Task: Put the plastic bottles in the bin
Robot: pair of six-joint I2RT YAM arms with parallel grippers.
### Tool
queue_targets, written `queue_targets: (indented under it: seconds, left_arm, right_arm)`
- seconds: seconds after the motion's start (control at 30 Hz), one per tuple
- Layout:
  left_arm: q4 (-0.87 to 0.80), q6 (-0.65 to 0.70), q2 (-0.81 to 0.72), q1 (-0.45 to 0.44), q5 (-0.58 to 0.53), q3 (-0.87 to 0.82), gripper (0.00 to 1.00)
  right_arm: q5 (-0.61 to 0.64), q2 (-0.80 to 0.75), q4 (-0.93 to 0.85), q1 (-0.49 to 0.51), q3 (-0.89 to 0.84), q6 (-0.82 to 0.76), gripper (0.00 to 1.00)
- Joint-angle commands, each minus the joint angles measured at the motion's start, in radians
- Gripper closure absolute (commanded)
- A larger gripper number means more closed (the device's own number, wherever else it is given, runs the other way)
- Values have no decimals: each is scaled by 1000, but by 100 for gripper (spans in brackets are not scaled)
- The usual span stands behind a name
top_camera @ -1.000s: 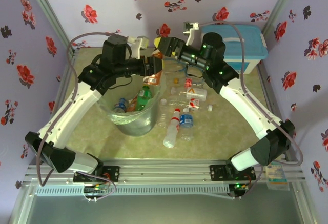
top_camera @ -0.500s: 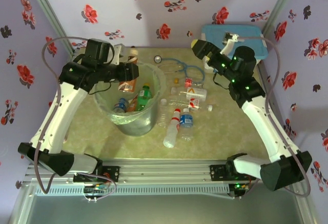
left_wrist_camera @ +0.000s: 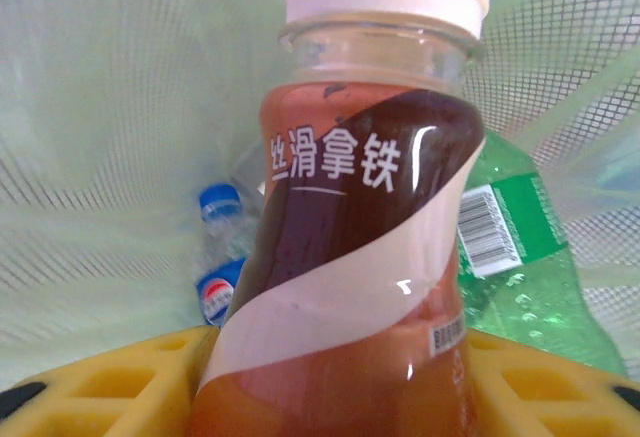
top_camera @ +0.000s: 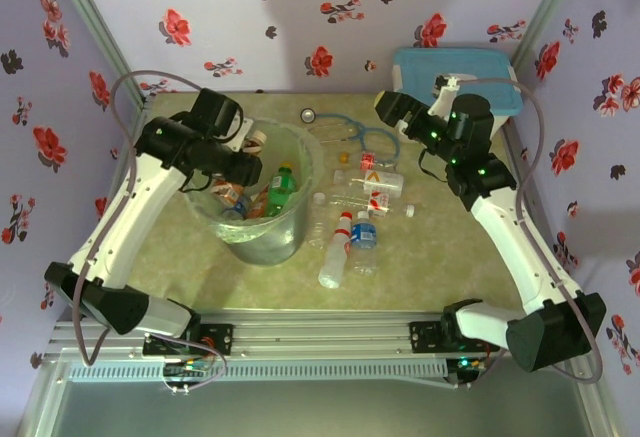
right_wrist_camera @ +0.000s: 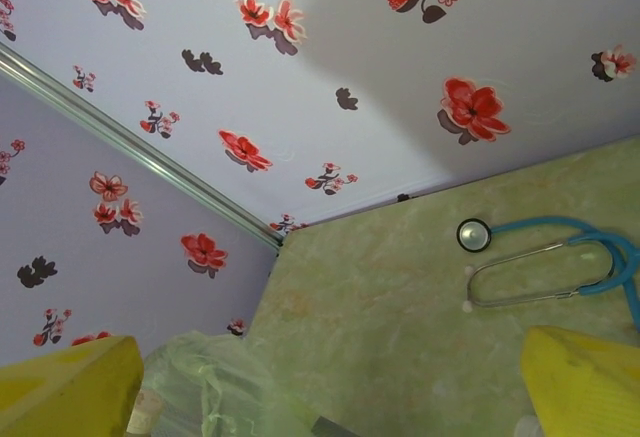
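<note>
Left gripper (top_camera: 240, 179) and its brown bottle (left_wrist_camera: 350, 257) block the bin (top_camera: 268, 245) mouth — table (top_camera: 440, 257) right of loose bottles (top_camera: 350, 242) lies bare.

Left arm is bending downward, its end effector (top_camera: 240, 175) gripping an amber bottle (left_wrist_camera: 350, 257); right end effector (top_camera: 385, 105) is hovering raised, jaws spread wide.

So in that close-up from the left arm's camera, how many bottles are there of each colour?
amber-brown bottle: 1
green bottle: 1
clear bottle with blue cap: 1
Total: 3
</note>
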Motion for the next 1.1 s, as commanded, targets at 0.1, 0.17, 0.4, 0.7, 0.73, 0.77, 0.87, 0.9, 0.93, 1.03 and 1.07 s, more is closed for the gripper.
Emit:
queue_targets:
  seconds: [0.1,0.17,0.4,0.7,0.73,0.77,0.87,0.9,0.93,1.03,1.07]
  left_arm:
    - [133,401,-53,15,-19,-78,66]
    - [154,481,-57,20,9,-97,60]
    - [230,690,-60,67,53,-162,55]
    - [318,750,-15,94,111,-177,28]
    - [318,741,-12,94,111,-176,24]
    - [331,731,-11,94,112,-176,20]
    - [358,705,-21,93,112,-177,15]
    - [363,701,-28,92,111,-180,16]
    - [368,694,-37,93,110,-183,18]
    - [374,659,-62,90,119,-196,32]
    - [374,645,-70,90,129,-203,39]
  right_arm:
    - [0,-7,50,-18,-33,-22,2]
    - [-1,-8,53,-22,-35,-19,2]
    - [-6,-3,58,-30,-34,-9,2]
    - [-12,-8,53,-39,-41,-4,2]
    - [-13,-8,52,-41,-42,-3,2]
    - [-14,-8,52,-42,-43,-2,2]
    - [-18,-8,51,-45,-45,-1,2]
    - [-19,-8,51,-47,-45,-1,2]
    - [-20,-8,50,-47,-44,-1,2]
    - [-21,-6,53,-48,-46,2,2]
    - [-21,-6,54,-48,-49,2,2]
